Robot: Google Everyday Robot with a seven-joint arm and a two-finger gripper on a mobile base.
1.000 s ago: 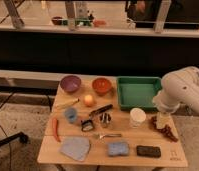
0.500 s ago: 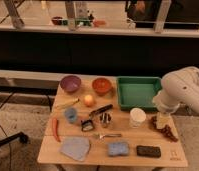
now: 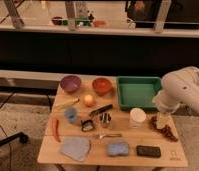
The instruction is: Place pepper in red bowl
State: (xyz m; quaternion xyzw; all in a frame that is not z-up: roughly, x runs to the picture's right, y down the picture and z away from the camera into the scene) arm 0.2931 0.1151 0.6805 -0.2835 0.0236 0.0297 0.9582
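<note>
The pepper point(image 3: 55, 129), a long thin red chili, lies at the table's left edge near the front. The red bowl point(image 3: 101, 85) stands empty at the back middle of the table, right of a purple bowl point(image 3: 70, 83). My white arm point(image 3: 183, 90) reaches in from the right. My gripper point(image 3: 162, 119) hangs well above the table's right side, over a dark red grape bunch point(image 3: 165, 131) and far from both the pepper and the red bowl. It holds nothing that I can see.
A green tray point(image 3: 138, 92) sits at the back right. Between pepper and bowl are an orange fruit point(image 3: 89, 100), a blue cup point(image 3: 70, 115) and a metal cup point(image 3: 105, 119), with a white cup point(image 3: 137, 117) off to the right. A grey cloth point(image 3: 75, 148), a blue sponge point(image 3: 118, 148) and a black block point(image 3: 148, 151) line the front.
</note>
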